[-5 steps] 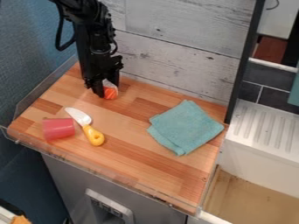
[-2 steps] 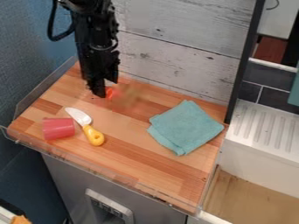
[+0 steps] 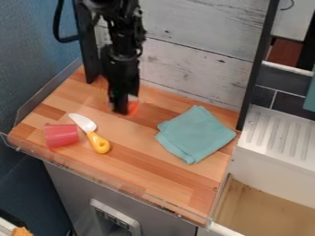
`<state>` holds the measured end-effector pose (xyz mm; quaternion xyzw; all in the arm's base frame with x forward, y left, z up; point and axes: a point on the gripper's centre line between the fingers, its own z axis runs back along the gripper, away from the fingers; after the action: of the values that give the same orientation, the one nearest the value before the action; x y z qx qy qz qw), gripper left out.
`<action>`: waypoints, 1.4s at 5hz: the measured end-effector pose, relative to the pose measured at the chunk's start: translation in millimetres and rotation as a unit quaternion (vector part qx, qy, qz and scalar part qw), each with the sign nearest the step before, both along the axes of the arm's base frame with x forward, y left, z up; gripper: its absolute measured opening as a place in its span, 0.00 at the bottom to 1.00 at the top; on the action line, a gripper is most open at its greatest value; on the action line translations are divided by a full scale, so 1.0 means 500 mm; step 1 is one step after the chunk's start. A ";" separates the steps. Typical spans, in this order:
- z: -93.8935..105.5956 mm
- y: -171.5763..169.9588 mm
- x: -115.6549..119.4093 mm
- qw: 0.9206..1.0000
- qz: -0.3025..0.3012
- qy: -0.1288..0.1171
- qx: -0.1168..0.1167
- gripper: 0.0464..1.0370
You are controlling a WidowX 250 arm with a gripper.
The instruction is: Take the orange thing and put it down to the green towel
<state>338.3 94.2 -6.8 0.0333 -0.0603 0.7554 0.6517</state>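
1 striped wooden countertop [image 3: 184,189], on which a red cup [image 3: 61,136], a yellow-handled toy knife [image 3: 93,136] and the green towel [image 3: 195,133] are set, is backed by a whitewashed plank wall [image 3: 197,69]. The orange thing [image 3: 133,107] is pinched low in the black gripper [image 3: 125,105] and partly hidden by it; whether the wood is touched cannot be told. The countertop is edged at left by a clear guard [image 3: 46,96], and the gripper and towel are separated by a stretch of wood.
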 end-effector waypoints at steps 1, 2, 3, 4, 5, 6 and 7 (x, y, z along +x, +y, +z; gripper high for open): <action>-0.004 -0.043 -0.027 1.000 0.027 -0.005 -0.003 0.59; -0.023 -0.108 -0.058 1.000 0.025 -0.005 -0.005 0.59; -0.044 -0.143 -0.086 0.999 0.041 -0.002 0.005 0.59; -0.055 -0.161 -0.091 0.999 0.044 -0.010 0.003 0.59; -0.089 -0.157 -0.101 0.999 0.048 0.002 0.009 0.59; -0.114 -0.156 -0.100 0.999 0.043 0.014 0.013 0.59; -0.120 -0.160 -0.091 0.999 0.047 0.013 0.009 0.59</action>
<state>292.8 14.2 -66.8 0.0518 -0.0565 0.7840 0.6160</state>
